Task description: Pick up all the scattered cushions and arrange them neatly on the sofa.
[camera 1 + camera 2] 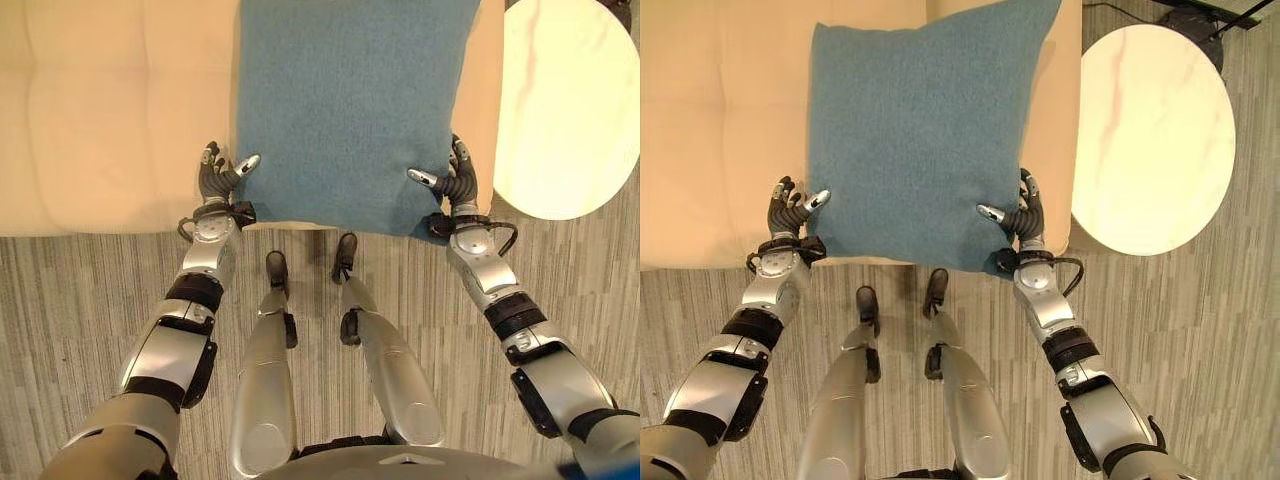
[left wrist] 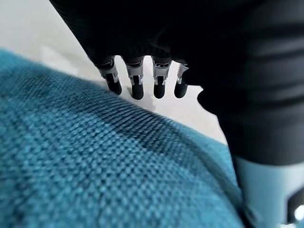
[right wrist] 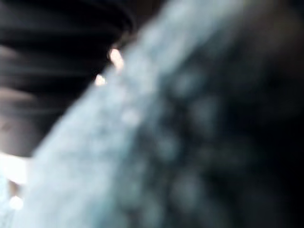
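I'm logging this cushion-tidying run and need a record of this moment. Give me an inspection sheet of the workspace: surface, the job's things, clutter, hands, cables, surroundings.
Surface: cream sofa seat, tufted, bare to the robot's left of the cushion.
Job's things: one blue cushion lying flat on the sofa seat, its near edge overhanging the seat front.
Clutter: nothing seen.
Hands: left hand at the cushion's near left corner, thumb over the fabric; right hand at the near right corner, thumb over the fabric. Each is open, not pinching the cushion.
Cables: a thin black cord on the floor by the side table, apart from the robot's own.
Surroundings: round white side table right of the sofa; grey striped carpet in front.
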Available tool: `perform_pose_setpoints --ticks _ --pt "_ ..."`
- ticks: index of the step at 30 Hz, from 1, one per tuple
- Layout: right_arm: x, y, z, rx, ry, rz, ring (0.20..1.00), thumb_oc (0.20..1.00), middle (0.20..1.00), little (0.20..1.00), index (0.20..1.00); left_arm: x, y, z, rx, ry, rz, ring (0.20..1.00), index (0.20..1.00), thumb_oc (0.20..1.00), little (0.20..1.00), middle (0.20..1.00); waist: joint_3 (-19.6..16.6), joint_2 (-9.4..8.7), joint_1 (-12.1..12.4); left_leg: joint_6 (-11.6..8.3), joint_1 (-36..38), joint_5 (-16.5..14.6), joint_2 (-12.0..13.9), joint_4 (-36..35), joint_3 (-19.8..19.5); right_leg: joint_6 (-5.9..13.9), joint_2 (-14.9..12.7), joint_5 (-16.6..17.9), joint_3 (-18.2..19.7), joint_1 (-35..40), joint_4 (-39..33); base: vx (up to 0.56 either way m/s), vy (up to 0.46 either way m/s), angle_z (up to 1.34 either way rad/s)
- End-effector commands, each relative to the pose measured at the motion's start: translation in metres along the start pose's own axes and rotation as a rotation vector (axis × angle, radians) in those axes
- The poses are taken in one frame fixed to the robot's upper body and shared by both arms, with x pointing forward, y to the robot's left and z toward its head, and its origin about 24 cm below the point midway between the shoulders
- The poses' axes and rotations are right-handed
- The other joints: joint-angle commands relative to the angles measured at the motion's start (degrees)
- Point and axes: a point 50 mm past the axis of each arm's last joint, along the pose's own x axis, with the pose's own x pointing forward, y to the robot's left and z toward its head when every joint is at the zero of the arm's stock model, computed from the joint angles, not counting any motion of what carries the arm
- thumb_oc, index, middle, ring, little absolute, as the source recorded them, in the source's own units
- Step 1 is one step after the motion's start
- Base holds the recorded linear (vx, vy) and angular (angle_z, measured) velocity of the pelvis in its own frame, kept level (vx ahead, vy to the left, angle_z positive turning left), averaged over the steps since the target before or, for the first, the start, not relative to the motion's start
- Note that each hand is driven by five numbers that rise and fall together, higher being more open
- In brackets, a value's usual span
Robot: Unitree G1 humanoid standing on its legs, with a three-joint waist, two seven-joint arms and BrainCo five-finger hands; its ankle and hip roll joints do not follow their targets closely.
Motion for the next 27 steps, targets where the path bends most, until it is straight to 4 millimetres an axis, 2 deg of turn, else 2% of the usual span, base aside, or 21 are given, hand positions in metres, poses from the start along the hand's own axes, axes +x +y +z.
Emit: perform_pose_setpoints --ticks 1,3,5,6,8,10,15,18,22,23,24,25,27 --pt "0.008 0.004 0.017 -0.016 -0.068 0.015 1.0 1.0 1.0 1.0 1.0 -0.002 -0.007 -0.009 -0.028 0.047 -0.056 1.0 1.0 1.0 1.0 1.0 -2.62 -0.5 0.43 -1.97 1.61 -0.44 -0.48 -4.59 -3.64 6.44 -3.72 -6.37 0.45 2.87 6.76 0.0 0.0 0.0" --pt "0.009 0.012 0.025 0.002 -0.097 0.034 1.0 1.0 1.0 1.0 1.0 -0.003 -0.023 -0.009 -0.093 0.06 -0.082 1.0 1.0 1.0 1.0 1.0 -2.55 -1.55 -0.07 -1.95 0.54 -0.8 -0.37 -4.03 -3.83 6.46 -3.55 -6.27 0.54 2.06 6.72 0.0 -0.018 -0.02" --pt "0.008 0.024 0.027 0.019 -0.102 0.059 1.0 1.0 1.0 1.0 1.0 -0.012 -0.054 -0.012 -0.222 0.085 -0.144 1.0 1.0 1.0 1.0 1.0 -2.66 -2.61 -0.42 -1.88 0.21 -1.53 -0.23 -3.09 -3.89 6.46 -3.11 -6.12 0.75 1.94 6.47 0.01 -0.019 0.0" --pt "0.007 0.027 0.027 0.021 -0.1 0.066 1.0 1.0 1.0 1.0 1.0 -0.014 -0.063 -0.012 -0.25 0.091 -0.164 1.0 1.0 1.0 1.0 1.0 -2.78 -2.74 -0.48 -1.81 0.37 -1.72 -0.21 -3.03 -3.86 6.44 -3.04 -6.11 0.83 2.11 6.36 0.0 0.0 0.0" --pt "0.004 0.034 0.026 0.025 -0.093 0.083 1.0 1.0 1.0 1.0 1.0 -0.027 -0.098 -0.008 -0.303 0.09 -0.27 1.0 1.0 1.0 1.0 1.0 -3.14 -2.8 -0.57 -1.71 1.53 -2.08 -0.39 -3.3 -3.72 6.31 -2.85 -6.23 1.11 3.07 5.94 0.01 -0.029 -0.01" --pt "0.001 0.036 0.024 0.033 -0.092 0.091 1.0 1.0 1.0 1.0 1.0 -0.035 -0.116 -0.003 -0.35 0.078 -0.335 1.0 1.0 1.0 1.0 1.0 -3.34 -2.33 -0.69 -1.75 2.75 -1.97 -0.58 -4.08 -3.54 6.3 -2.94 -6.39 1.13 3.86 5.79 0.0 -0.027 0.07" --pt "-0.001 0.035 0.024 0.043 -0.097 0.086 1.0 1.0 1.0 1.0 1.0 -0.041 -0.131 0.004 -0.351 0.059 -0.395 1.0 1.0 1.0 1.0 1.0 -3.24 -1.55 -0.89 -1.8 3.42 -1.68 -1.06 -4.87 -3.04 6.3 -3.15 -6.29 1.19 4.13 5.79 -0.02 -0.002 -0.06" --pt "0.002 0.036 0.03 0.041 -0.115 0.088 1.0 1.0 1.0 1.0 1.0 -0.035 -0.138 0.01 -0.287 0.054 -0.419 1.0 1.0 1.0 1.0 1.0 -2.96 -1.08 -1.55 -1.75 2.73 -1.48 -1.09 -4.61 -2.75 6.39 -3.15 -5.69 1.52 3.07 6.0 -0.05 -0.01 -0.05" --pt "0.006 0.034 0.034 0.024 -0.122 0.088 1.0 1.0 1.0 1.0 1.0 -0.029 -0.137 0.004 -0.146 0.083 -0.424 1.0 1.0 1.0 1.0 1.0 -2.85 -0.96 -2.6 -1.65 1.51 -1.16 -0.89 -4.1 -2.61 6.4 -2.9 -5.16 1.84 1.79 6.11 -0.04 -0.021 -0.09" --pt "0.006 0.034 0.033 0.02 -0.121 0.092 1.0 1.0 1.0 1.0 1.0 -0.03 -0.137 0.001 -0.116 0.09 -0.433 0.906 0.906 0.906 0.906 0.906 -2.9 -0.88 -2.75 -1.64 1.43 -1.12 -0.87 -4.07 -2.63 6.4 -2.91 -5.09 1.91 1.64 6.1 -0.03 -0.036 -0.04" --pt "0.005 0.029 0.031 0.01 -0.116 0.085 0.507 0.507 0.507 0.507 0.507 -0.033 -0.138 -0.007 -0.045 0.101 -0.455 0.2 0.2 0.2 0.2 0.2 -3.07 -0.51 -3.07 -1.63 1.41 -0.97 -0.73 -4.12 -2.62 6.33 -2.97 -4.97 2.0 1.59 6.03 -0.02 -0.034 -0.04" --pt "0.004 0.029 0.031 0.009 -0.115 0.085 0.2 0.2 0.2 0.2 0.2 -0.033 -0.138 -0.007 -0.045 0.101 -0.455 0.2 0.2 0.2 0.2 0.2 -3.11 -0.5 -3.05 -1.63 1.41 -0.96 -0.73 -4.14 -2.62 6.33 -2.97 -4.97 2.0 1.59 6.03 -0.01 -0.051 0.0" --pt "0.002 0.025 0.027 0.015 -0.104 0.071 0.2 0.2 0.2 0.2 0.2 -0.037 -0.135 -0.017 -0.06 0.132 -0.444 0.2 0.2 0.2 0.2 0.2 -3.57 0.16 -2.98 -1.62 1.91 -0.97 -0.75 -4.33 -2.78 6.19 -2.93 -5.28 2.07 1.86 6.1 0.01 -0.042 -0.01"
